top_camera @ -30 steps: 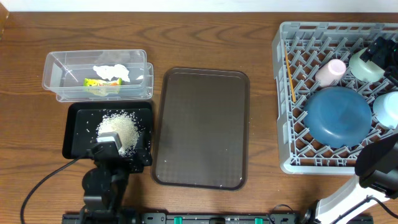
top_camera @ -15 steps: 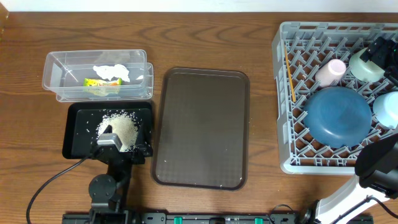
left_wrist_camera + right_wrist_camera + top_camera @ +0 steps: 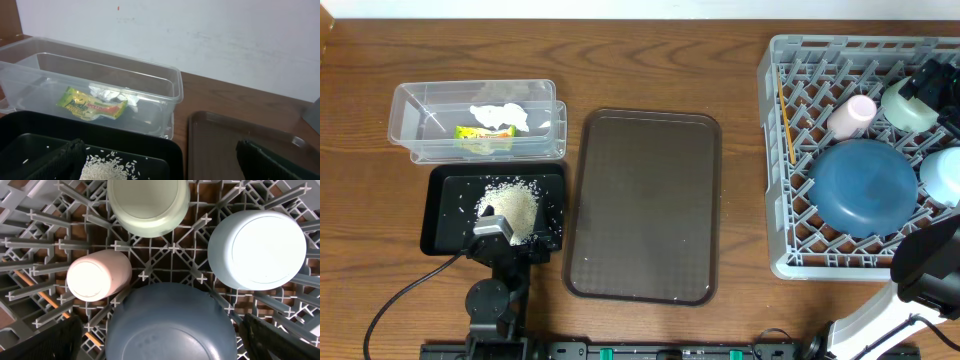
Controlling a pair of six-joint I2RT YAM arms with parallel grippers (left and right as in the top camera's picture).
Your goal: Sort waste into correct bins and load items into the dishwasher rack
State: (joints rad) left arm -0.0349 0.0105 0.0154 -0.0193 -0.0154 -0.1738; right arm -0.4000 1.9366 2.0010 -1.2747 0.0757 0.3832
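Observation:
Rice lies heaped in the black tray. My open left gripper hovers at the tray's near edge, its jaws straddling the rice and the tray's right rim. The clear tub behind holds the yellow-green wrapper and white tissue. In the grey rack rest the upturned dark-blue bowl, pink cup, mint bowl, light-blue bowl and wooden stick. My open right gripper hangs empty above the dark-blue bowl.
A large brown serving tray lies between the bins and the rack. The left arm's cable runs off the table's front left. The right arm's links rise at the rack's near right corner.
The left arm has sunk lower and settled over the black tray's near edge. The right arm and everything in the rack stay still.

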